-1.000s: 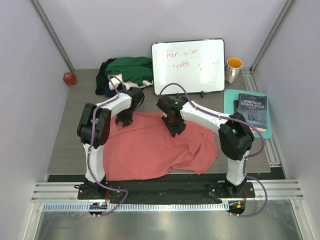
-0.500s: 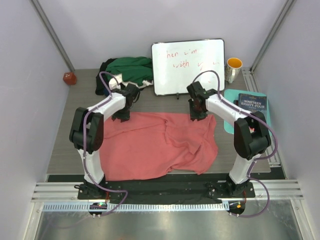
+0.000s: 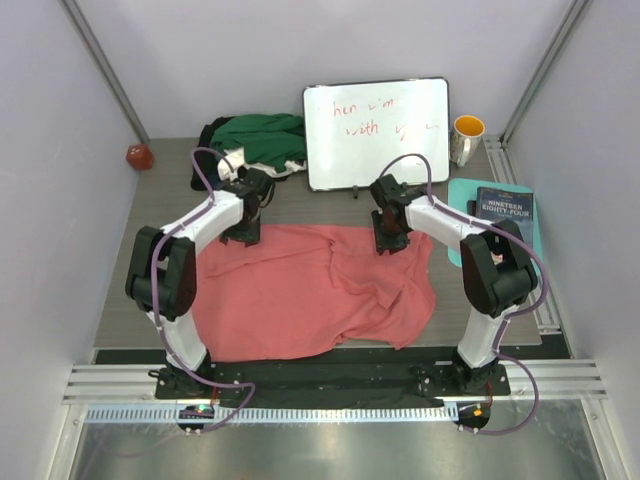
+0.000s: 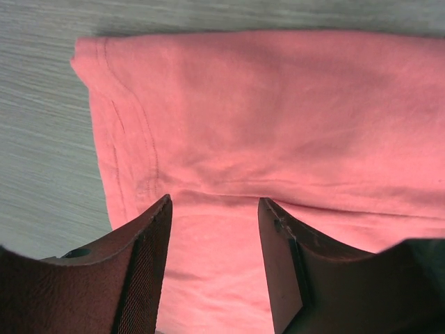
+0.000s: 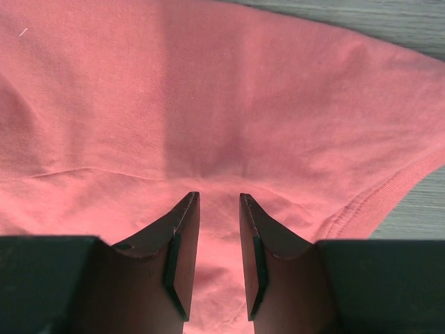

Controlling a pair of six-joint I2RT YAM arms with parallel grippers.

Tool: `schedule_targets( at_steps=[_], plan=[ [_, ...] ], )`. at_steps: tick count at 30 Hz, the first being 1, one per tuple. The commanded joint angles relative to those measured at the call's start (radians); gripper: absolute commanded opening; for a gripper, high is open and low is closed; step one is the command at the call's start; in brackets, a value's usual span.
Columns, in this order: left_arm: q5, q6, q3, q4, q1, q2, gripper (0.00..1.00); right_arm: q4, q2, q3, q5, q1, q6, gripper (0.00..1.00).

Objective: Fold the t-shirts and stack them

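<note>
A salmon-pink t-shirt (image 3: 310, 295) lies spread over the near half of the table, wrinkled on its right side. My left gripper (image 3: 243, 232) stands at the shirt's far left edge. In the left wrist view its jaws (image 4: 214, 202) are open over the flat pink cloth (image 4: 278, 104), holding nothing. My right gripper (image 3: 390, 238) is at the far right edge. In the right wrist view it (image 5: 219, 198) stands narrow, part open just above the pink cloth (image 5: 208, 90), holding nothing. Dark green (image 3: 258, 138), black (image 3: 205, 160) and white (image 3: 235, 163) t-shirts lie heaped at the back left.
A whiteboard with red writing (image 3: 377, 133) leans at the back centre. Beside it stands a mug (image 3: 467, 138). A book (image 3: 504, 222) lies on a teal mat (image 3: 462, 195) at the right edge. A small red object (image 3: 139, 156) sits at the far left.
The right gripper moved from the shirt's middle to its far right edge, leaving the cloth where it lay. The left gripper shifted slightly along the far left edge and its jaws widened.
</note>
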Motion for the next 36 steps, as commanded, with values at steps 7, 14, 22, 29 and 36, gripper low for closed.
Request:
schedule_targets(
  at_steps=[7, 14, 22, 29, 36],
  plan=[
    [0.045, 0.035, -0.076, 0.028, -0.042, -0.031, 0.57, 0.045, 0.026, -0.004, -0.032, 0.001, -0.013, 0.35],
    [0.051, 0.040, -0.077, 0.026, -0.046, 0.004, 0.57, 0.046, 0.026, -0.012, -0.033, -0.002, -0.021, 0.35],
    [0.033, 0.035, -0.060, 0.029, -0.048, 0.064, 0.54, 0.048, 0.026, -0.012, -0.039, -0.008, -0.024, 0.35],
    [0.017, 0.031, -0.040, 0.015, -0.048, 0.124, 0.35, 0.048, 0.022, -0.012, -0.046, -0.014, -0.030, 0.35],
    [-0.007, 0.023, -0.056, -0.005, -0.048, 0.080, 0.00, 0.048, 0.029, -0.021, -0.018, -0.025, -0.014, 0.35]
  ],
)
